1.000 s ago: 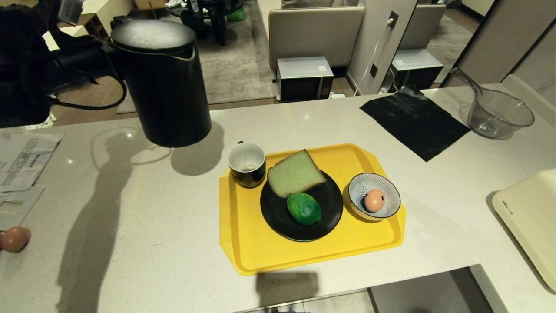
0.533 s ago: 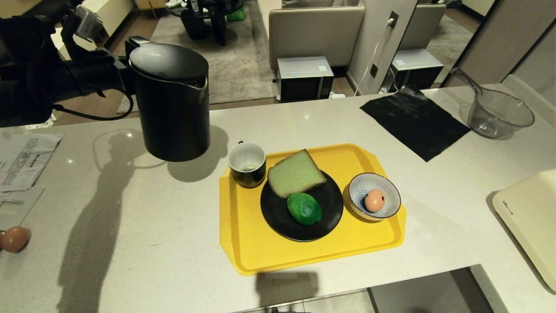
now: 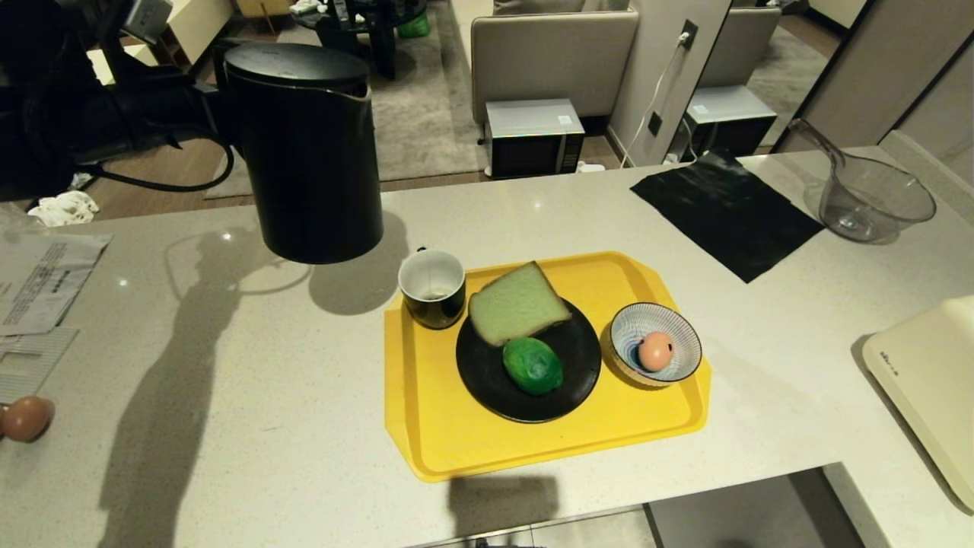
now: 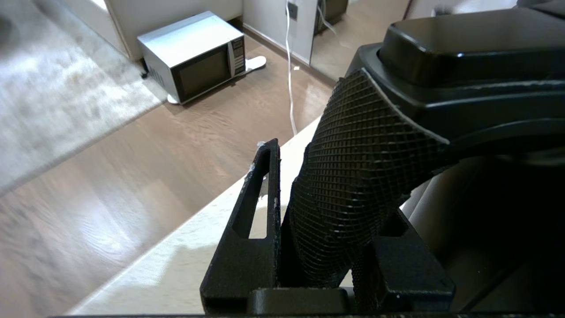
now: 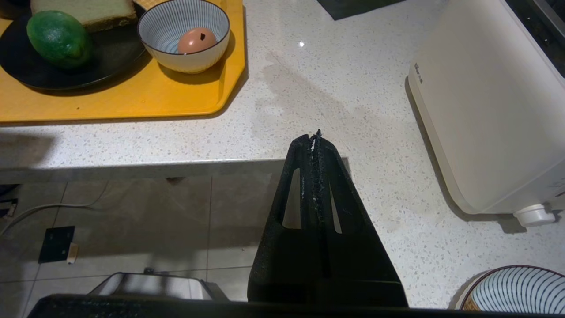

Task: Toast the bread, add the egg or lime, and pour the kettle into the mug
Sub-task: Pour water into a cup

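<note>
- Left gripper (image 4: 309,221) clamped part-open around the textured handle of the kettle (image 3: 304,152).
- Kettle held clear above the counter (image 3: 228,380), upright, just beside the mug (image 3: 432,288) on the yellow tray (image 3: 426,426).
- Right gripper (image 5: 315,137) pressed fully closed, empty, near the counter edge beside the white appliance (image 5: 485,110).

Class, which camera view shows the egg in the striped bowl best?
The right wrist view: the egg is close and unobstructed in the striped bowl. The head view shows the egg smaller; the left wrist view misses it.
</note>
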